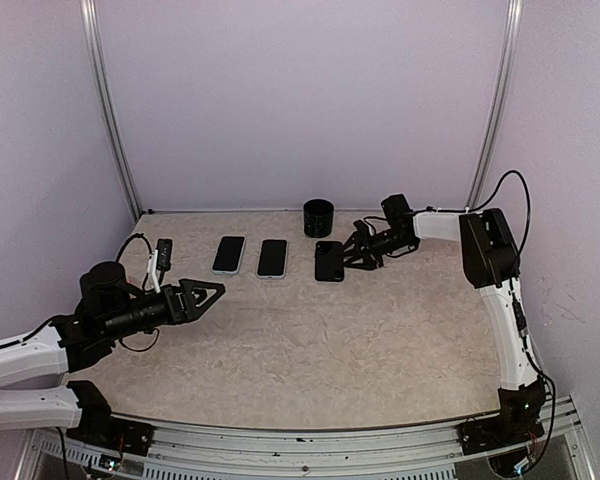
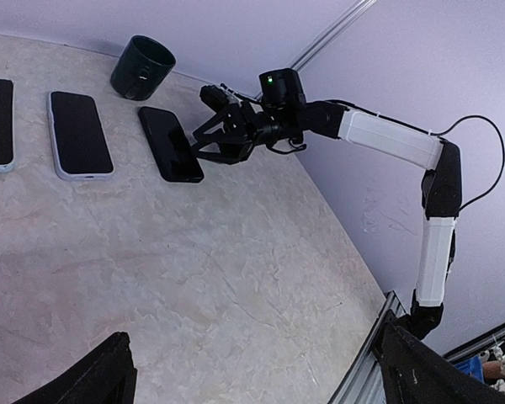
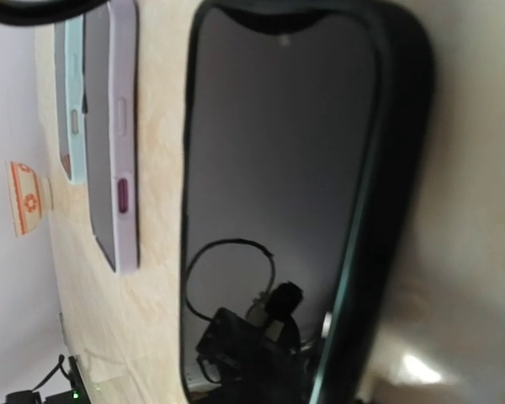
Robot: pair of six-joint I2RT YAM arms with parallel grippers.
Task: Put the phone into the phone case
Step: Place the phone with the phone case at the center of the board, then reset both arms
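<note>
Marbled beige tabletop [image 1: 380, 340], lavender walls close behind. The glossy black slab phone [image 1: 329, 262] lies flat in its dark rimmed case [image 3: 396, 168] — whether fully seated, I can't tell. My right gripper [image 1: 348, 252] sits just beside it, jaws parted, holding nothing; my left gripper [image 1: 212, 298] hangs spread wide, well apart. A careless nudge could shove it into the pale-cased phone [image 1: 272, 258] or the dark cylindrical mug [image 1: 319, 217] — open room lies nearward.

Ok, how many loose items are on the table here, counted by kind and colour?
Phones in light cases: 2
Black phone: 1
Dark cup: 1
Total: 4
</note>
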